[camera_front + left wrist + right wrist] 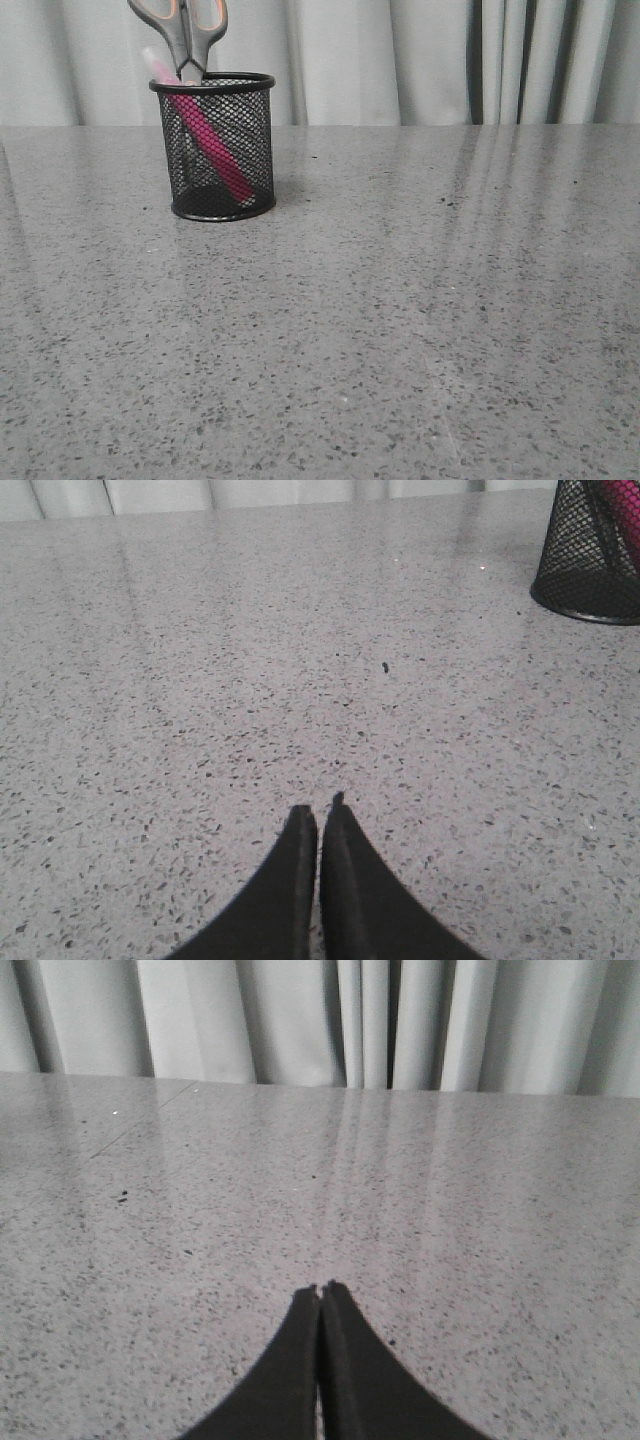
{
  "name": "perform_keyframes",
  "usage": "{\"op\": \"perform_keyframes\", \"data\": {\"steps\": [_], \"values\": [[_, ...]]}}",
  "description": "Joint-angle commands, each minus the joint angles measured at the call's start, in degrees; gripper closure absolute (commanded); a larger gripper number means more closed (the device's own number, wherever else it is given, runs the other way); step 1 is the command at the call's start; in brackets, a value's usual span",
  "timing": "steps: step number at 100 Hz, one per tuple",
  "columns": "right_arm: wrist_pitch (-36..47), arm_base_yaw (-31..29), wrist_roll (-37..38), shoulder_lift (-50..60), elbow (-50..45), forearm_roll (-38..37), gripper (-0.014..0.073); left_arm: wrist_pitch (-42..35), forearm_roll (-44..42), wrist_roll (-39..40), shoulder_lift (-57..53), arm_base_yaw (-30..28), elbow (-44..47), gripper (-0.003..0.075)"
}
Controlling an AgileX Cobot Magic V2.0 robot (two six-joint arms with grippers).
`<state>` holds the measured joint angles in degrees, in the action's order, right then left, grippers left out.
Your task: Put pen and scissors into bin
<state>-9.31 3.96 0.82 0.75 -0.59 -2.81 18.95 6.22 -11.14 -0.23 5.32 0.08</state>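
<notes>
Both grippers' fingers were pressed together, holding nothing — the left gripper (320,808) and right gripper (321,1291) low over the speckled counter (400,300). Near the counter's far left edge stood the mesh bin (213,147), holding the pink pen (210,145) and scissors (183,35) — handles up.

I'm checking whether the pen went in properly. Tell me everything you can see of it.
The pen is a slim bright pink stick with a pale, translucent end. It stands inside the bin, leaning: pale end above the rim at the left, lower end down toward the right. The scissors stand beside it.
</notes>
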Motion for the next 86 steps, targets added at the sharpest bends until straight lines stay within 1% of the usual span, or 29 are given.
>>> {"op": "perform_keyframes", "data": {"steps": [1, 19, 86], "values": [[1.16, -1.07, -1.24, 0.96, -0.87, 0.31, 0.0664, -3.06, 0.21, 0.43, -1.87, -0.11, 2.58, 0.0739], [-7.87, -1.45, -1.24, 0.96, -0.87, 0.31, 0.0664, -3.06, 0.21, 0.43, -1.87, -0.11, 2.58, 0.0739], [-7.79, -2.41, -1.34, 0.96, -0.87, 0.31, 0.0664, -3.06, 0.21, 0.43, -1.87, -0.11, 2.58, 0.0739]]}}
